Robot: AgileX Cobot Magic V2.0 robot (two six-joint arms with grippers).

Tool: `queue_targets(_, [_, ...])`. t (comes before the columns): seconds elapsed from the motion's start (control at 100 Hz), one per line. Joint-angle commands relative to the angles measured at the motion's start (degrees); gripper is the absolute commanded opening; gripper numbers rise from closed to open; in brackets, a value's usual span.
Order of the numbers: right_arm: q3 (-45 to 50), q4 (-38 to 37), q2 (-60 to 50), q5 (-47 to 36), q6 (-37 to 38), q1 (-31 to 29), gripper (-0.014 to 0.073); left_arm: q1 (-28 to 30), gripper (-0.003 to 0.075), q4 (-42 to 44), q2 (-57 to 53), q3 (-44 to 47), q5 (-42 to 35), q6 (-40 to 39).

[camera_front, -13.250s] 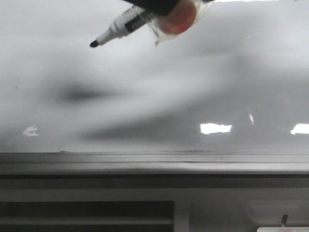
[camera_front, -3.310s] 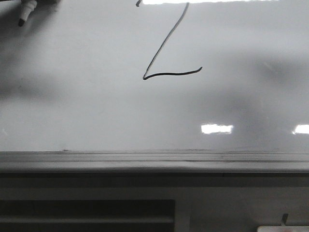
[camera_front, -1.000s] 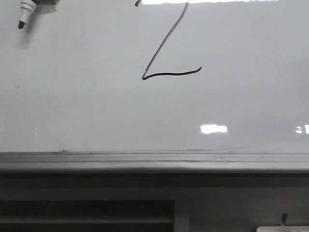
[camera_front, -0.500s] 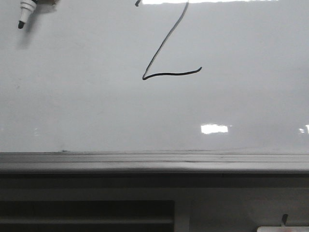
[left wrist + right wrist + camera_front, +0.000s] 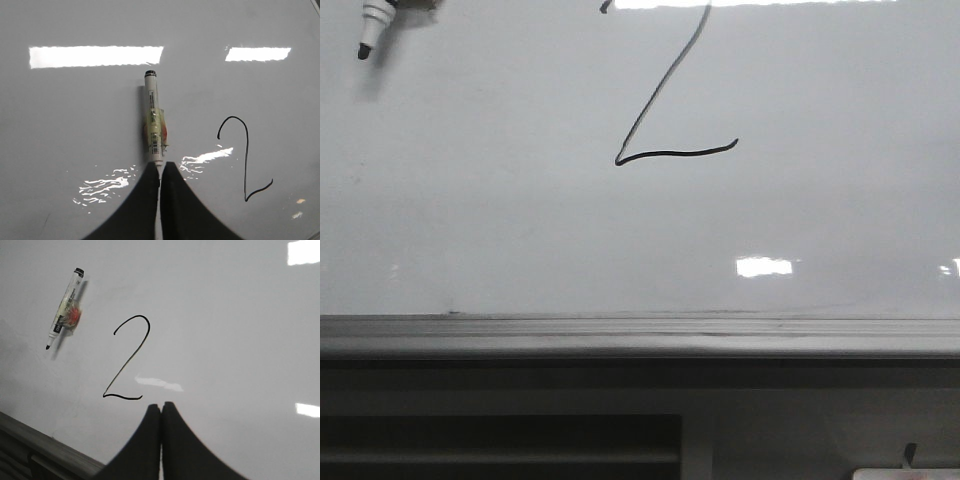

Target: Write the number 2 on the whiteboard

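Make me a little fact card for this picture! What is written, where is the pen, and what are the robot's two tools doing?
Board: whiteboard, glossy, with a grey ledge along its lower edge
Written: number 2, thin black line, with top curl and base
Marker: lying on the board beside the 2, not touching it, tip uncapped
Left tool: shut, empty, the marker's tip just beyond it
Right tool: shut, empty, near the 2's base

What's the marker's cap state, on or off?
Off. The marker shows its bare black nib in front and right wrist views.
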Motion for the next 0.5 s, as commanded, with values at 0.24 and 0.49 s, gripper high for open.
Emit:
queue_targets(0.24, [-1.3,0.9,0.4,-2.1,-0.6,-0.4,-0.0053,-0.3,-0.0020,0.1,0.5,-1.1,-4.2,0.0])
queue_targets(0.49, [-1.3,0.9,0.4,-2.3,-0.6,-0.4,-0.0053,3.2,-0.0020,2.5,0.6,1.1,-6.5,0.0])
